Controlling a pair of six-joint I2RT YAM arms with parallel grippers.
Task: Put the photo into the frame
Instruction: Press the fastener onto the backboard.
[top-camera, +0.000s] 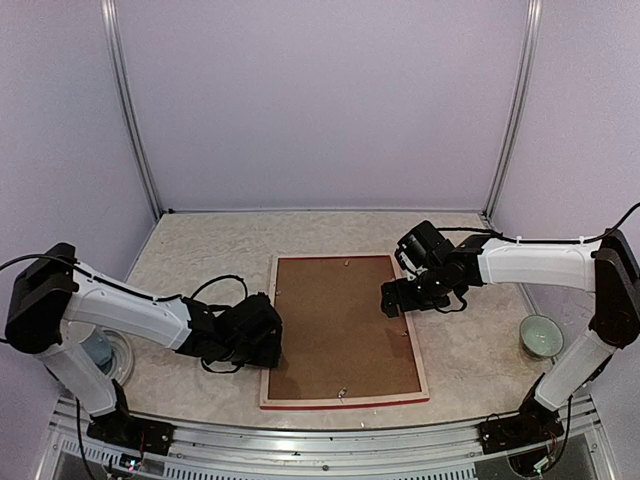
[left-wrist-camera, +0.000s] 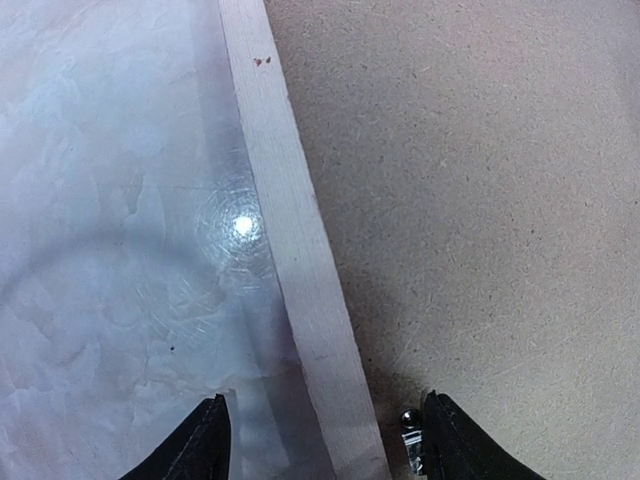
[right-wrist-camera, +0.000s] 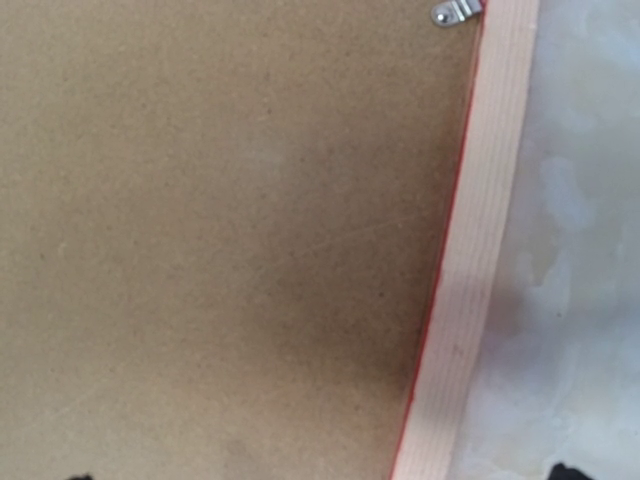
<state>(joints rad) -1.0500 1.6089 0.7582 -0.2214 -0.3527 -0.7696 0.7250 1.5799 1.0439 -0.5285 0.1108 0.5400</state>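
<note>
Frame (top-camera: 345, 401) lies face down at the middle of the table (top-camera: 200, 250), its long sides running away from the arm bases. You see thin pale wood bars on top and a red line along the near outer edge. A brown backing board (top-camera: 340, 325) fills it, with a small metal clip (right-wrist-camera: 455, 12) at its right rim.

Your left gripper (left-wrist-camera: 325, 450) sits low at the frame's left bar, jaws apart and straddling it. One finger (left-wrist-camera: 210, 445) is over the table, the other over the board, and they grip nothing. Your right gripper (top-camera: 395, 298) hangs over the right bar, jaws spread wide and empty.

The table is pale, marbled and glossy. A light green bowl (top-camera: 541, 335) stands well to the right of the frame. Lilac walls (top-camera: 320, 100) and two metal uprights (top-camera: 130, 110) close the booth.
</note>
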